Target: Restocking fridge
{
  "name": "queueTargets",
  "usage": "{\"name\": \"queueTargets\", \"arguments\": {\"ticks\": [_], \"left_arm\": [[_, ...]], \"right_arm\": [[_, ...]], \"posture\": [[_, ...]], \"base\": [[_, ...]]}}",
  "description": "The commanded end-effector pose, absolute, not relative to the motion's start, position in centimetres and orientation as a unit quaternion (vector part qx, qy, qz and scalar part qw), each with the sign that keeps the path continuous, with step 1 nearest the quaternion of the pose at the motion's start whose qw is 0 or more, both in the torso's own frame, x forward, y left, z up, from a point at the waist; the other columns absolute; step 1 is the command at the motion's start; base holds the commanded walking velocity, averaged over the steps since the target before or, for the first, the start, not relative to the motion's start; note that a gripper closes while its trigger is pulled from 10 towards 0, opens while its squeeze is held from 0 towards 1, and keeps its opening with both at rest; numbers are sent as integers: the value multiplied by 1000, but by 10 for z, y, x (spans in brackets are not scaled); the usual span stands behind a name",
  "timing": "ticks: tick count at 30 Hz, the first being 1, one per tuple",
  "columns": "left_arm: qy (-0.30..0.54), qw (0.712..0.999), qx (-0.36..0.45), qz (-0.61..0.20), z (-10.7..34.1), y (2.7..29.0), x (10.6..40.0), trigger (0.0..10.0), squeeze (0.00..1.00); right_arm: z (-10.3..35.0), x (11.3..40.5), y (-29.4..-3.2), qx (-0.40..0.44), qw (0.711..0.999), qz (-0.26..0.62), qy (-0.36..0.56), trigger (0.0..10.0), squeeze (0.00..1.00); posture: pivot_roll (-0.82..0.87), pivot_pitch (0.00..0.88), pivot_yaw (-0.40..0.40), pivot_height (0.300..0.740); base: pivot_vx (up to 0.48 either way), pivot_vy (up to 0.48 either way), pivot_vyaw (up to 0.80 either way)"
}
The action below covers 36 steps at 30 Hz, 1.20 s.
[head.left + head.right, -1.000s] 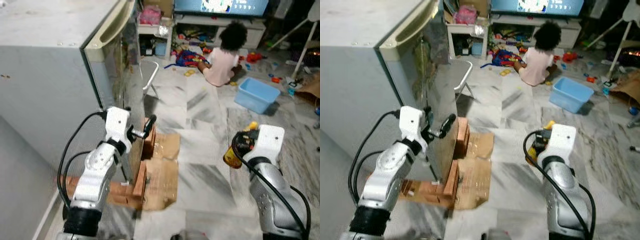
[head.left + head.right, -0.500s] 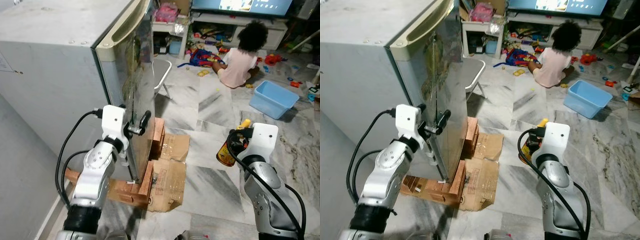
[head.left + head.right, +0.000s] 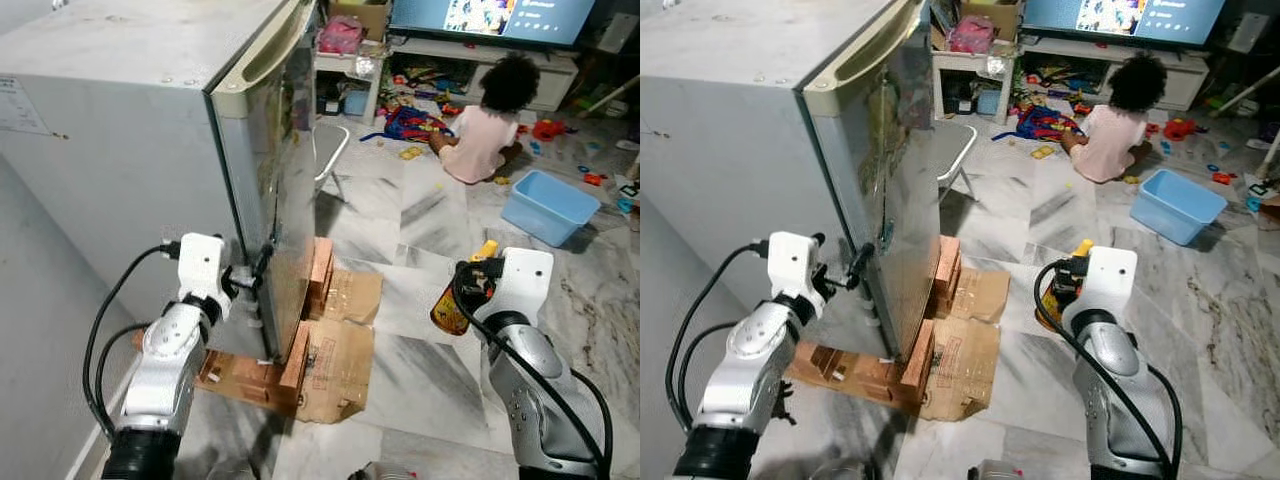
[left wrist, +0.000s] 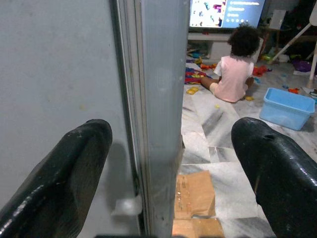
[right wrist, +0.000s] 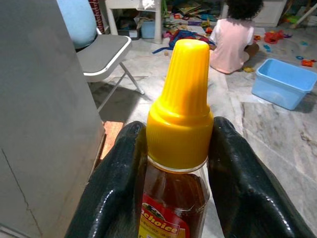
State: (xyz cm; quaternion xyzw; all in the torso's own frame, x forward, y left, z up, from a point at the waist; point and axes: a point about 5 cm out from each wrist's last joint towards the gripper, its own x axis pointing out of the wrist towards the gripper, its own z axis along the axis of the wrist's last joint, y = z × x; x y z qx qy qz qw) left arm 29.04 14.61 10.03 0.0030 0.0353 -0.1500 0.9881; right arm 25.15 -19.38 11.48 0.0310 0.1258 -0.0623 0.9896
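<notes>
A grey fridge (image 3: 130, 130) stands at the left, its door (image 3: 285, 200) against the body. My left gripper (image 3: 255, 280) is low at the door's free edge. In the left wrist view it is open, with one finger (image 4: 59, 178) on the fridge's side and the other (image 4: 277, 168) out in front, the door edge (image 4: 158, 114) between them. My right gripper (image 3: 462, 300) hangs over the floor to the right of the fridge, shut on a bottle of brown liquid with a yellow cap (image 5: 179, 104); its fingers (image 5: 114, 188) clasp the bottle's neck.
The fridge rests on bricks and flattened cardboard (image 3: 335, 340). A white chair (image 3: 328, 150) stands just beyond the door. Farther off a person (image 3: 480, 125) sits on the marble floor among toys, near a blue tub (image 3: 548, 205) and a TV stand (image 3: 480, 50).
The camera has shifted, so the whole scene sits differently. My left gripper has drawn back from the door's front to its edge. The right gripper still holds the bottle.
</notes>
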Motion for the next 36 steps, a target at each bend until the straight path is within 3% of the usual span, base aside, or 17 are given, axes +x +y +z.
{"name": "queueTargets", "arguments": {"ticks": [1, 18, 24, 27, 29, 34, 36], "left_arm": [[37, 987, 4, -158, 99, 142, 295, 10000, 0], [11, 976, 3, -217, 116, 101, 329, 10000, 0], [12, 972, 6, -236, 119, 79, 338, 10000, 0], [4, 961, 19, -275, 127, 55, 341, 10000, 0], [-18, 921, 32, -388, 137, 23, 328, 10000, 0], [-22, 854, 30, -518, 143, -8, 303, 10000, 0], [-21, 844, 26, -536, 145, -11, 297, 10000, 0]], "right_arm": [[123, 255, -194, 27, 992, -58, 112, 10000, 0], [124, 252, -197, 27, 991, -64, 111, 10000, 0], [120, 234, -211, 18, 986, -107, 131, 10000, 0], [112, 217, -220, 2, 977, -143, 158, 10000, 0], [106, 208, -226, 3, 969, -170, 179, 10000, 0], [108, 209, -223, 15, 969, -172, 174, 10000, 0], [110, 213, -220, 17, 972, -166, 165, 10000, 0]], "posture": [[-26, 0, -40, 740], [-35, 0, -26, 740], [-42, 0, -19, 740], [-50, 0, -10, 740], [-54, 0, -6, 740], [-62, 0, 4, 740], [-59, 0, 4, 740]], "base": [[0, 0, 0], [0, 0, 0], [0, 0, 0], [0, 0, 0], [0, 0, 0], [0, 0, 0], [0, 0, 0]]}}
